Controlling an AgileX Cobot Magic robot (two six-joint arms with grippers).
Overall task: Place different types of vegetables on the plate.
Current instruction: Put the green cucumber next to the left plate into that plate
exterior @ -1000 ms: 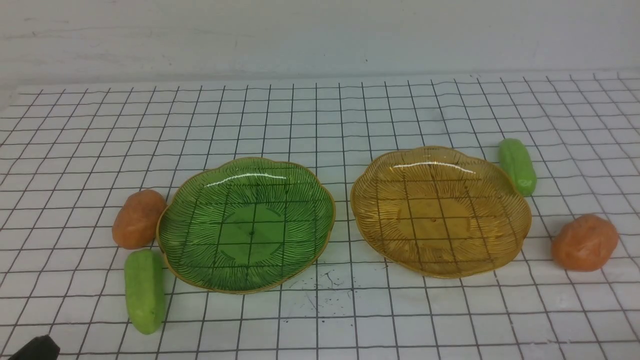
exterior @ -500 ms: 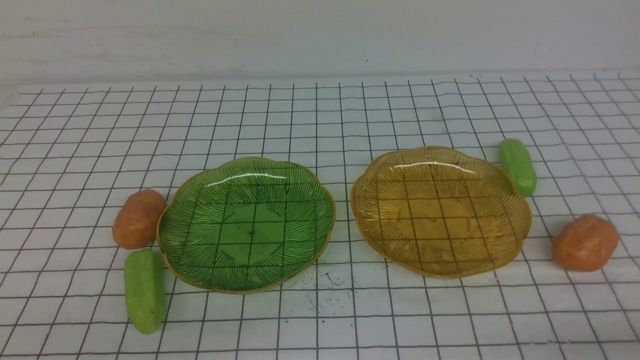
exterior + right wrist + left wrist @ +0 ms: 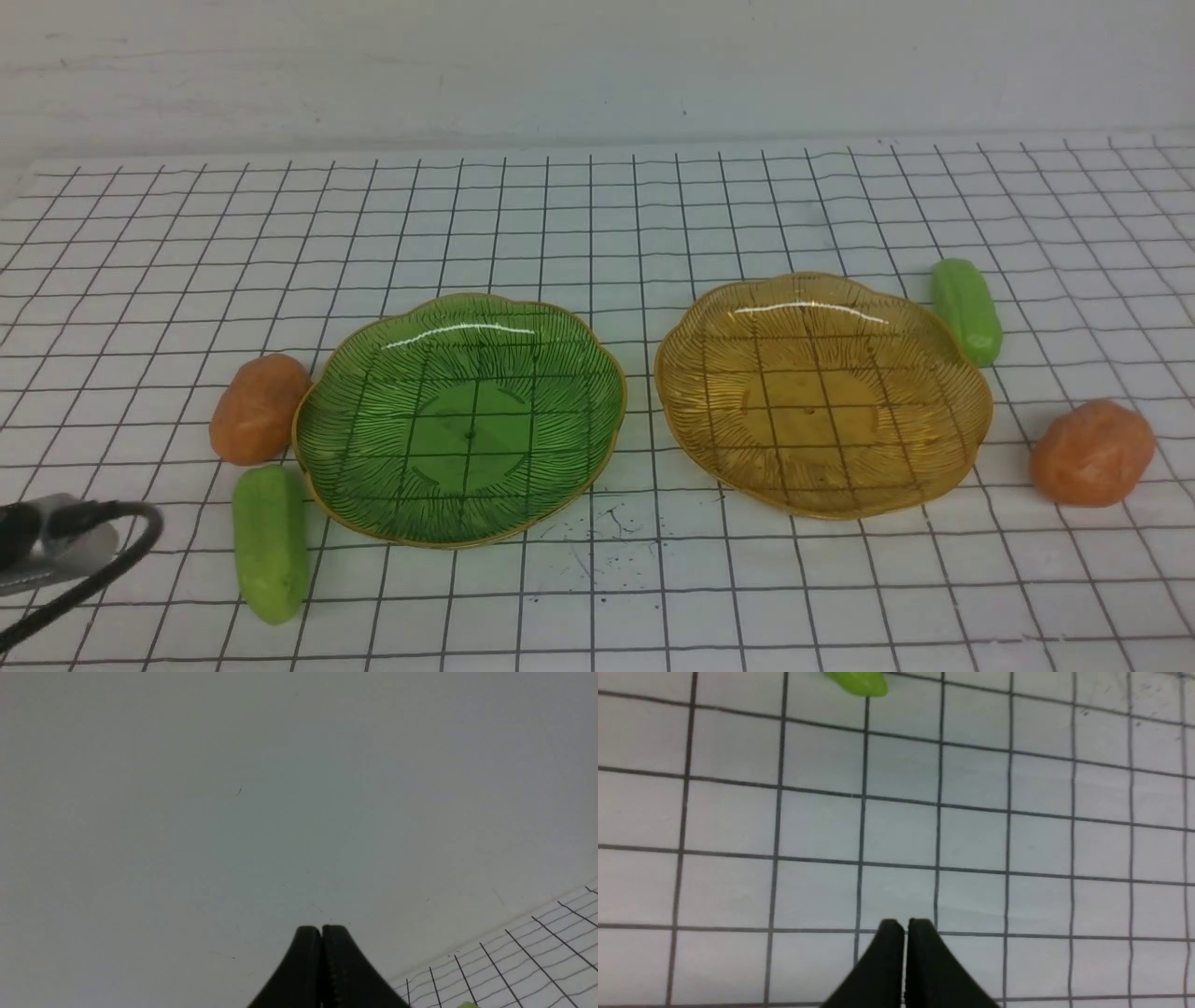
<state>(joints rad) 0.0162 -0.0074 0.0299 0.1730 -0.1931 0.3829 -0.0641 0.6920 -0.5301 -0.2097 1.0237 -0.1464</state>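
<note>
two decorative plates, one green (image 3: 471,434) and one amber (image 3: 810,411), sit side by side with a gap between them on a white table (image 3: 597,607) marked with a black grid, a pale wall (image 3: 597,70) behind. a lumpy orange-brown potato (image 3: 260,409) lies by the left rim of the green plate, with a light-green cucumber (image 3: 271,544) just nearer the camera, beside the same plate. at the amber plate's far right edge rests a second green cucumber (image 3: 967,312), while another orange-brown potato (image 3: 1092,453) lies farther right, apart from the plate. both plates hold nothing. part of the left arm (image 3: 61,551), blurred, with a dark loop, enters at the left near the closer cucumber. the left jaws (image 3: 906,926) are closed over bare grid, gripping nothing; the right jaws (image 3: 321,932), also shut and empty, point toward the wall.
</note>
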